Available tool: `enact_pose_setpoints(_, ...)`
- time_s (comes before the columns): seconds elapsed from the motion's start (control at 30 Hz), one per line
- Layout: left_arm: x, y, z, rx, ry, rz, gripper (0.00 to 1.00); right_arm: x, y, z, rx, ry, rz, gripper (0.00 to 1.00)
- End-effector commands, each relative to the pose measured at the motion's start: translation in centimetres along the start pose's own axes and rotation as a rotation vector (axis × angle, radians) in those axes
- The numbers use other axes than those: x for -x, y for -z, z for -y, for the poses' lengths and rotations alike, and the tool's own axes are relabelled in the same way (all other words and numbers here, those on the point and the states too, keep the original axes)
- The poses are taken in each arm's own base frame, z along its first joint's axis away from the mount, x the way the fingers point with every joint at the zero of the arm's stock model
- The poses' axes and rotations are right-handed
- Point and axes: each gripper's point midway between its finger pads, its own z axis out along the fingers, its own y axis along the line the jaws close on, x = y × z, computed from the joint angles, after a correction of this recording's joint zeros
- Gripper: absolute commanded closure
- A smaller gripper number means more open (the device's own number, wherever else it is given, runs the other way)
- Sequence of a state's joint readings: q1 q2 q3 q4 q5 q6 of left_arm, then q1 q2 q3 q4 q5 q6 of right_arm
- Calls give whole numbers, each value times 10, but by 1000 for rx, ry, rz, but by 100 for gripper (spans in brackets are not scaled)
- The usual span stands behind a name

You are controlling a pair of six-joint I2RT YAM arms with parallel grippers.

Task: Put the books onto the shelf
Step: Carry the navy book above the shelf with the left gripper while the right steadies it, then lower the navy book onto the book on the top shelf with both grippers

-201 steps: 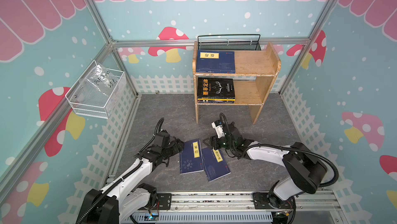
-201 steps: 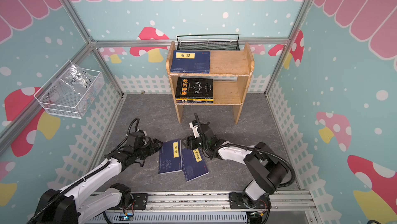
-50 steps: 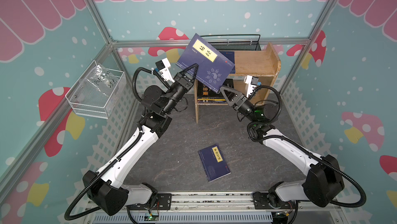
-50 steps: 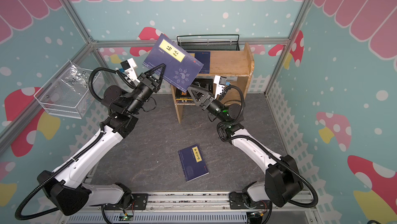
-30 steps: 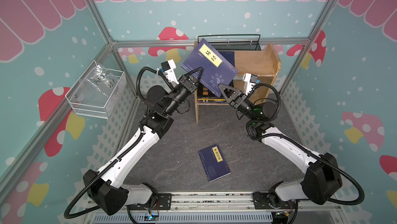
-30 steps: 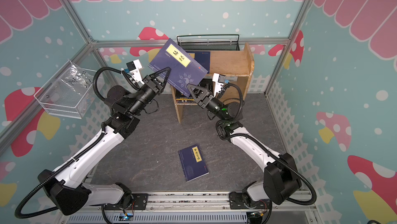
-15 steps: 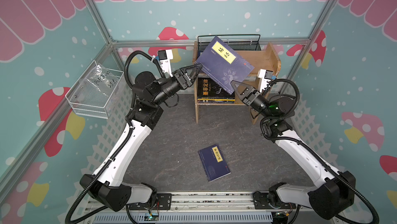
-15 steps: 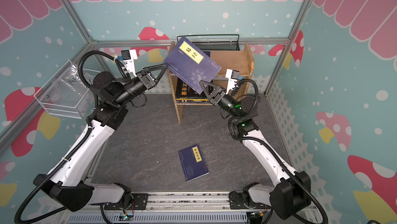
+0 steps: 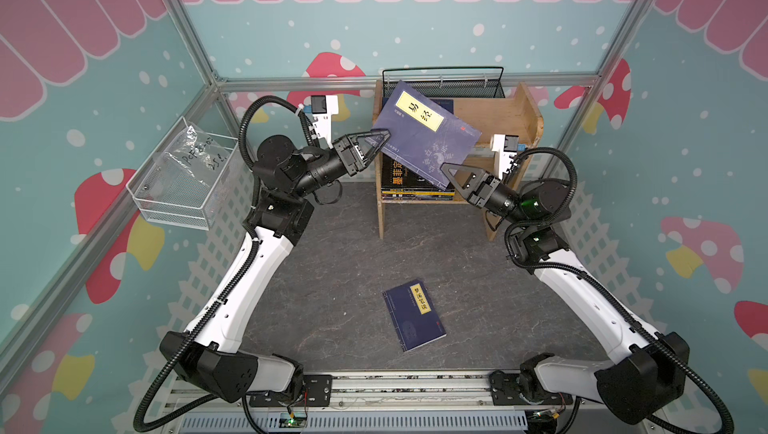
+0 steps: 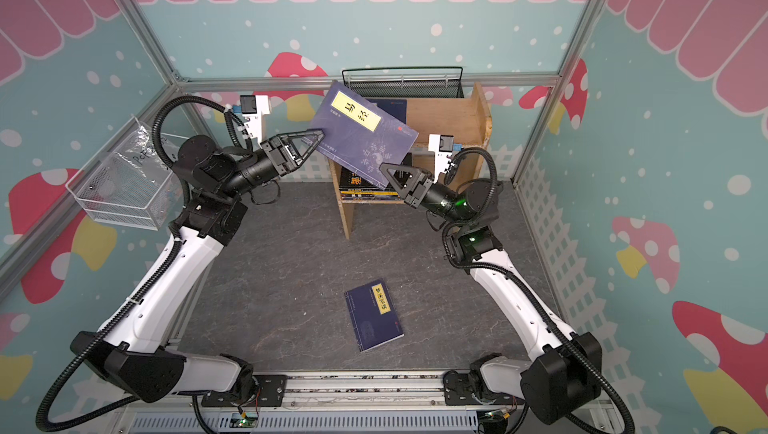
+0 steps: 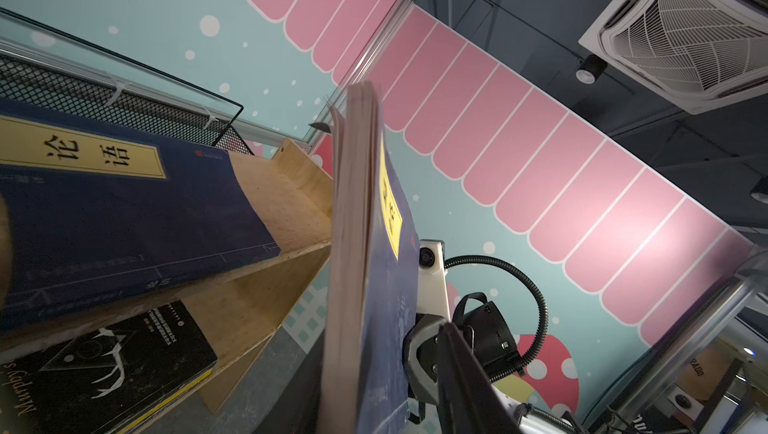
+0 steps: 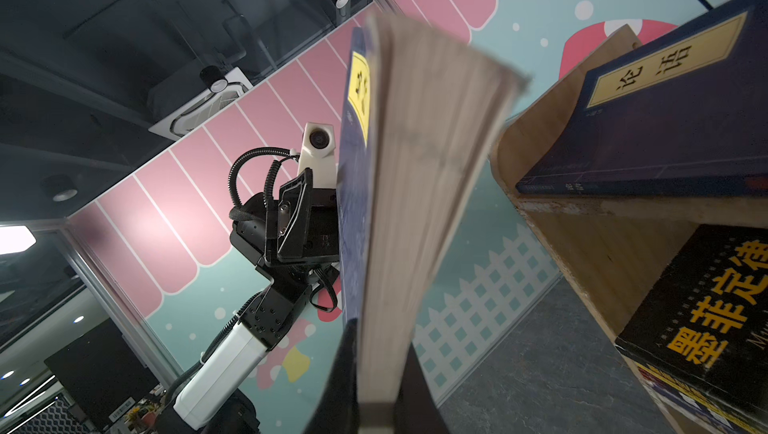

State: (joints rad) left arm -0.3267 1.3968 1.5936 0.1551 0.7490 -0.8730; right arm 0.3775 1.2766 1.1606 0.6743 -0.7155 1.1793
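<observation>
Right hand (image 9: 444, 167) is clamping navy book (image 9: 432, 140) over shelf (image 9: 490, 115) | left hand (image 9: 384, 136) is sitting at its corner, grip unclear | advisable: levelling it flat before sliding onto top tier

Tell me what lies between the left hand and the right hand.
The raised navy book, tilted, spans from left hand to right hand; both top views show it.

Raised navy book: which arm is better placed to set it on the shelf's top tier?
Probably left. The right gripper is shut on the raised navy book at its near corner, in front of the shelf. The left gripper meets its side edge higher up, nearer the top tier; its grip is unclear.
</observation>
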Motion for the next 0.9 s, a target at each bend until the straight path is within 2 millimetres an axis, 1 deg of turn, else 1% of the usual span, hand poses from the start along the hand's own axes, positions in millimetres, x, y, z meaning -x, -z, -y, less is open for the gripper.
enact_pose_setpoints(0.0,3,4,20,-62,-29,0,76,17,-3,-21,55,52,29,96)
enact_pose_setpoints(0.03,5,5,21,-59,-27,9,81,18,-4,-21,54,55,32,96)
enact_pose_setpoints(0.1,7,4,21,-61,-24,21,86,22,-6,-19,49,64,44,94)
enact_pose_setpoints(0.2,14,4,22,-61,-9,56,94,33,-6,-19,24,102,83,85)
enact_pose_setpoints(0.27,25,4,17,-41,8,111,99,45,-7,-19,-10,180,122,82)
enact_pose_setpoints(0.3,31,2,16,-36,14,139,100,51,-7,-18,-41,216,144,78)
enact_pose_setpoints(0.37,44,-1,11,-26,37,194,100,62,-5,-16,-95,272,183,65)
enact_pose_setpoints(0.4,50,-5,7,-19,49,215,100,67,-4,-13,-127,297,201,56)
enact_pose_setpoints(0.43,57,-8,1,-3,70,240,100,71,-2,-10,-162,320,219,52)
enact_pose_setpoints(0.5,70,-15,-5,-7,85,280,100,79,2,-5,-224,365,247,46)
enact_pose_setpoints(0.6,87,-24,-27,21,166,357,100,86,6,-4,-277,476,262,42)
enact_pose_setpoints(0.67,93,-32,-42,42,212,379,100,91,9,2,-336,526,263,40)
enact_pose_setpoints(0.8,95,-46,-74,91,296,404,100,106,14,15,-472,644,279,37)
enact_pose_setpoints(0.87,93,-51,-86,140,299,401,100,115,20,27,-552,700,306,36)
